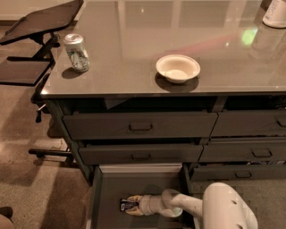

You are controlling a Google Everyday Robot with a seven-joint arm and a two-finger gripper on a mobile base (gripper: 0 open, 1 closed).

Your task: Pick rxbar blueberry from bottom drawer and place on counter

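Note:
The bottom drawer (140,169) is pulled open at the lower middle, with a dark flat inside. The rxbar blueberry (124,205), a small dark bar with white print, lies on the drawer floor at the left. My gripper (130,205) reaches into the drawer from the right. Its tan fingers (134,198) are closed in on the bar's right end, low on the drawer floor. The white arm housing (225,209) fills the lower right corner. The glossy counter (134,40) spreads above the drawers.
A silver-green soda can (76,53) stands at the counter's left edge and a white bowl (178,68) near its front middle. A white container (275,13) sits at the far right. Two handled drawers (140,126) are shut above. A black angled stand (40,20) is at the left.

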